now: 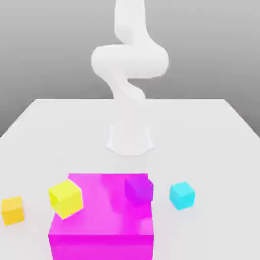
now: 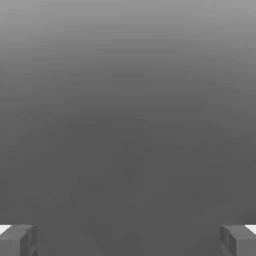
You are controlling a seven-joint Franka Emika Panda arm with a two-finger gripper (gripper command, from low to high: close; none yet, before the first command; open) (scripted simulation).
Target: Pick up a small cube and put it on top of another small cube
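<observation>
Claw [image 2: 128, 241] open, empty. Cyan cube [image 1: 182, 195] on desk [image 1: 203, 152], apart from magenta block [image 1: 101, 246]; claw probably well above it.

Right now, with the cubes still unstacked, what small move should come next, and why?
Probably bring the open gripper toward the cyan cube: nothing is between its fingers, and that cube sits apart from the magenta block, likely giving the fingers room.
</observation>
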